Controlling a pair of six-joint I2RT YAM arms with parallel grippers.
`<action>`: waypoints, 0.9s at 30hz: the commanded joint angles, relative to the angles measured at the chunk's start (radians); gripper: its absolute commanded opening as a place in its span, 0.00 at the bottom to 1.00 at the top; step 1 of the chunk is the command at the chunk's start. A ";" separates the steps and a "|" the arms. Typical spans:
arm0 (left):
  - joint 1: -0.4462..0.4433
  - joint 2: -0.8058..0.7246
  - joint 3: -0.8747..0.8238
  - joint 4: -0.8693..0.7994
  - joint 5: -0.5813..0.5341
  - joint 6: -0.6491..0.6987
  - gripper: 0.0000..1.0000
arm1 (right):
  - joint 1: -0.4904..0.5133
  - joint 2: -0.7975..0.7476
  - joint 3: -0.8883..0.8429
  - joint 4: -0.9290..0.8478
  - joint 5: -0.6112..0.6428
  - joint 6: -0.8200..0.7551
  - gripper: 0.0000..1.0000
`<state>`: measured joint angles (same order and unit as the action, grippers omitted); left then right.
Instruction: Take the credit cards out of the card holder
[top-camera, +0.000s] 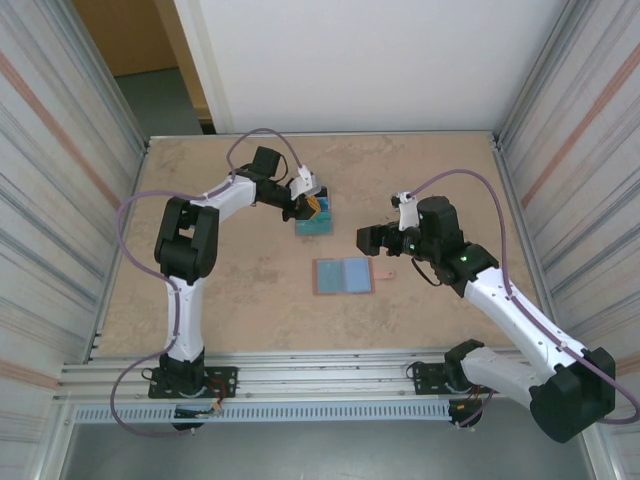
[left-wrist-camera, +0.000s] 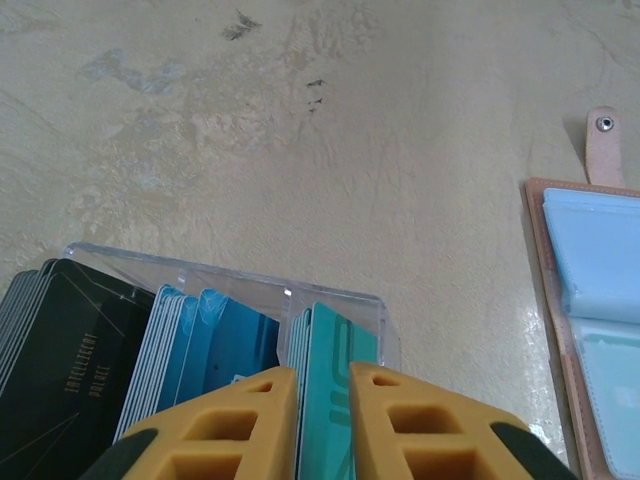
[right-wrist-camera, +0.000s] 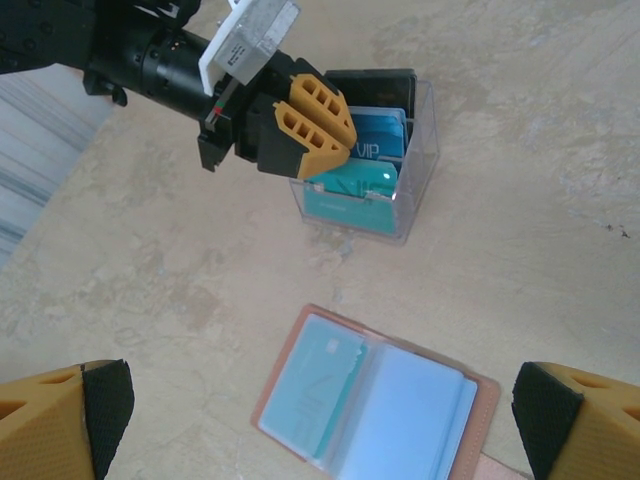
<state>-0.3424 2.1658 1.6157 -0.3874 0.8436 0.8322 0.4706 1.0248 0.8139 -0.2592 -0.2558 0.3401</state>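
Lettering "VIP" we read on blue one of credit cards (right-wrist-camera: 355, 170) in clear box (right-wrist-camera: 420, 140), right wrist view; left pincer (left-wrist-camera: 323, 375) barely parted, empty, above them; right pincer (top-camera: 375, 240) spread wide over card holder (right-wrist-camera: 375, 405), unfolded on table (right-wrist-camera: 150, 280).

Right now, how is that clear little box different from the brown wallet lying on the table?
The clear box is see-through plastic; the wallet is reddish-brown leather with pale blue pockets. The box stands black, blue and teal cards on edge; the wallet lies open flat, one teal card showing in a pocket. The left gripper hovers over the box, not the wallet. Both hold cards and rest on the table.
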 joint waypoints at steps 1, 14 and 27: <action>-0.008 -0.004 0.021 0.000 -0.004 -0.016 0.20 | -0.004 -0.024 0.005 -0.015 0.028 -0.002 0.98; -0.009 -0.303 -0.194 0.244 -0.148 -0.240 0.21 | 0.072 0.029 0.020 -0.063 0.142 0.035 0.99; -0.067 -0.762 -0.766 0.575 -0.587 -0.644 0.77 | 0.282 0.292 0.140 -0.186 0.316 0.062 0.75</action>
<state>-0.3813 1.4864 0.9222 0.1081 0.4358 0.3256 0.7155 1.2697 0.9009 -0.4007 0.0013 0.3874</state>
